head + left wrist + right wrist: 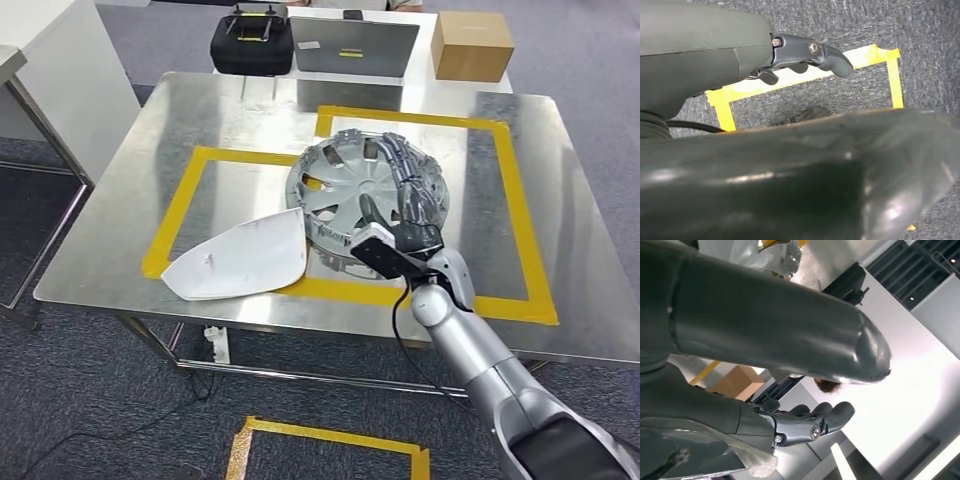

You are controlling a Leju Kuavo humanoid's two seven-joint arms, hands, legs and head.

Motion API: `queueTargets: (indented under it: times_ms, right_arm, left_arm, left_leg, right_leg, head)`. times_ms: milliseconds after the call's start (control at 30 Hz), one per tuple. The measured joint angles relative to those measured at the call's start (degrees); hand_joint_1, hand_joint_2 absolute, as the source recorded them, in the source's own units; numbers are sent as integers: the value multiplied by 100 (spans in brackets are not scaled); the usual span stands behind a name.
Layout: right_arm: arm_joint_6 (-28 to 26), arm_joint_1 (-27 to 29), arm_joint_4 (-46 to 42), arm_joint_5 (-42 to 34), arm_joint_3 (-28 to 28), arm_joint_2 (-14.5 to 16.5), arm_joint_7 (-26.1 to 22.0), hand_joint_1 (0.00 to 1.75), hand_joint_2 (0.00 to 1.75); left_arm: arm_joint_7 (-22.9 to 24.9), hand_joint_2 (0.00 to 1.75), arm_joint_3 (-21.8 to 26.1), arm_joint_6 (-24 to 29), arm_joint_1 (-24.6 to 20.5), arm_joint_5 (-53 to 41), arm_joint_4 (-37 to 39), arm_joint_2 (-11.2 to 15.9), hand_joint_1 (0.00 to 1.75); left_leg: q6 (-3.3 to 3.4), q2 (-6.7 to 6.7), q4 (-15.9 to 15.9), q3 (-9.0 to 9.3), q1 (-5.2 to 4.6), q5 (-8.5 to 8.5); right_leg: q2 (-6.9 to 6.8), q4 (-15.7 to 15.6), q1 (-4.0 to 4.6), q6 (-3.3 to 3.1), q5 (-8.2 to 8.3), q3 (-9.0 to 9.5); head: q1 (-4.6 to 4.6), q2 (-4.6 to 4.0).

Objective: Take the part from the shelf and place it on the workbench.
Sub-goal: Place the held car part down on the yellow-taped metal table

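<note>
A silver wheel cover (pixel 340 185) lies face down on the steel workbench (pixel 226 110), inside the yellow tape outline (pixel 177 205). My right hand (pixel 396 205) reaches in from the near right and lies on top of it. The fingers (pixel 404 165) stretch across its spokes and the thumb rests near its front rim. In the right wrist view the straight fingers (pixel 806 422) show against the room beyond the bench. My left hand (pixel 806 52) hangs over the carpet and holds nothing.
A white curved panel (pixel 241 260) lies at the bench's front left, touching the cover's rim. A black case (pixel 251 42), a laptop (pixel 353 48) and a cardboard box (pixel 472 45) stand on a table behind. Yellow tape (pixel 332 440) marks the floor in front.
</note>
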Motion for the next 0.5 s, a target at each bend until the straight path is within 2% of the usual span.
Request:
queueTargets:
  times_ms: [67,133,167,200,233,267,333,367,400,500]
  right_arm:
    - [67,400,-490,-378,-216,33,-209,0,0]
    - [115,765,-898,-567,-381,68,-336,0,0]
    - [129,912,-1041,-588,-436,75,-360,0,0]
    - [142,1019,-1153,-600,-478,79,-370,0,0]
    - [152,1097,-1249,-609,-518,82,-375,0,0]
    - [157,1153,-1336,-615,-559,86,-378,0,0]
    - [166,1222,-1493,-624,-632,90,-384,0,0]
    - [172,1253,-1562,-663,-664,92,-405,0,0]
    - [186,1298,-1626,-752,-698,102,-449,0,0]
    - [316,1671,-1939,-1420,-870,235,-745,0,0]
  left_arm:
    - [-31,0,3,41,26,21,0,1,0]
    - [-54,0,11,63,50,31,0,3,0]
    - [-57,0,17,67,61,33,0,5,0]
    - [-58,0,24,69,70,35,0,7,0]
    - [-58,0,30,69,75,37,0,8,0]
    - [-58,0,35,69,76,38,0,10,0]
    - [-58,0,39,69,71,39,0,14,0]
    - [-60,0,40,73,68,41,0,14,0]
    - [-62,0,41,84,68,50,0,13,0]
    - [-65,0,63,180,121,101,0,13,0]
  left_leg:
    - [-75,13,319,-120,9,-229]
    - [-136,21,1039,-420,39,-602]
    - [-159,22,1376,-565,53,-727]
    - [-176,22,1565,-645,64,-760]
    - [-187,23,1536,-624,73,-677]
    - [-191,23,1285,-495,83,-501]
    - [-181,24,495,-90,90,-155]
    - [-158,23,194,61,86,-76]
    - [-130,21,27,141,77,-64]
    - [-8,10,-55,173,66,-77]
  right_leg:
    - [-20,-48,-34,-50,17,42]
    - [-29,-53,-40,-75,14,58]
    - [-29,-52,-41,-78,12,60]
    - [-27,-51,-43,-79,10,60]
    - [-21,-48,-46,-77,10,62]
    - [-14,-45,-51,-71,7,68]
    - [1,-24,-47,-36,-11,76]
    - [6,-13,-39,-4,-18,72]
    - [9,-6,-30,32,-22,65]
    - [2,-15,-39,134,-40,70]
  head:
    - [-16,0]
    - [-29,0]
    - [-28,0]
    - [-27,0]
    - [-28,0]
    - [-28,0]
    - [-31,0]
    - [-29,0]
    - [-28,0]
    - [-22,0]
